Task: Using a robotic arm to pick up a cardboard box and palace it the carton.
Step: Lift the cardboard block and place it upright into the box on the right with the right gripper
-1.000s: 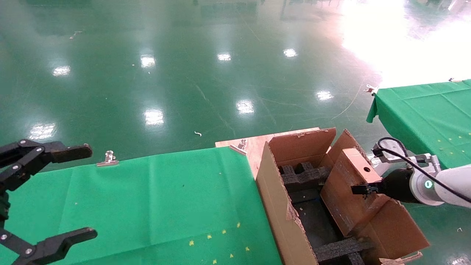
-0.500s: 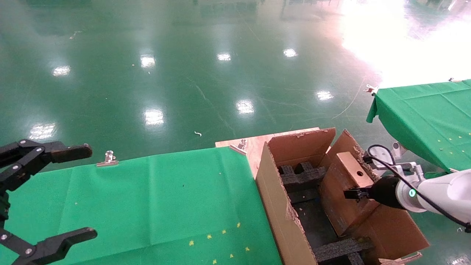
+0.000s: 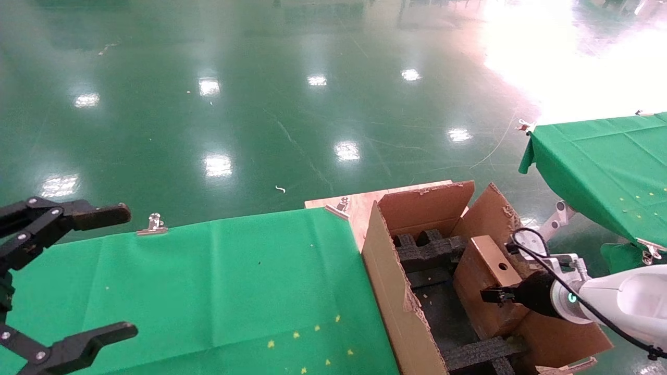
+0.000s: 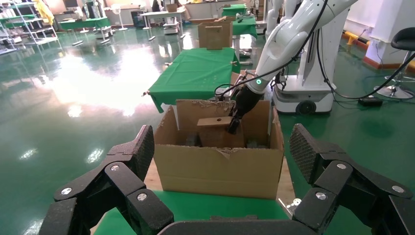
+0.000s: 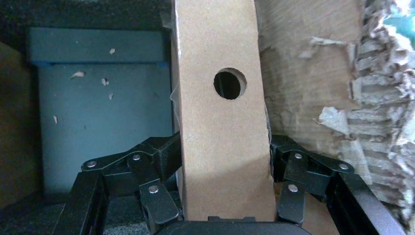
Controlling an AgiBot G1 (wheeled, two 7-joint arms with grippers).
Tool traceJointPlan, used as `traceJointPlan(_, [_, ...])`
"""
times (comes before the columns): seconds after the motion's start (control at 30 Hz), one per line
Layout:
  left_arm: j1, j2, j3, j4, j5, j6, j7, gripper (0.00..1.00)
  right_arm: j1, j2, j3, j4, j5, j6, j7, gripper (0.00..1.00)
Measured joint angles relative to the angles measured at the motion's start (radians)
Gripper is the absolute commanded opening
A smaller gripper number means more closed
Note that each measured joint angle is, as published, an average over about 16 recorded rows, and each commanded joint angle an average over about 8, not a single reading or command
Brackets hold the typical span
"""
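The head camera looks forward and down over the desk [image 3: 208, 281] and carton [image 3: 385, 291]. The left wrist camera faces that carton [image 4: 220, 166] from across the desk; the right wrist camera peers closely inside.

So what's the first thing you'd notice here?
The white robotic arm on the right, whose right gripper is clamped on a small cardboard box with a round hole, holding it inside the big torn carton. Then the black left gripper, open over the green tablecloth.
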Motion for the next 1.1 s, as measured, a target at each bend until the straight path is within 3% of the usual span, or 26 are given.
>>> traceJointPlan(0.57, [0.000, 0.000, 0.001, 0.000, -0.001, 0.000, 0.000, 1.00, -0.035, -0.021, -0.015, 0.004, 0.010, -0.018, 0.016, 0.02])
traceJointPlan(0.83, [0.000, 0.000, 0.001, 0.000, -0.001, -0.001, 0.001, 1.00, -0.036, -0.023, -0.020, 0.004, 0.025, -0.021, 0.007, 0.97])
traceJointPlan(1.1, [0.000, 0.000, 0.001, 0.000, -0.001, -0.001, 0.001, 1.00, -0.031, -0.023, -0.019, -0.005, 0.033, -0.018, 0.002, 1.00])
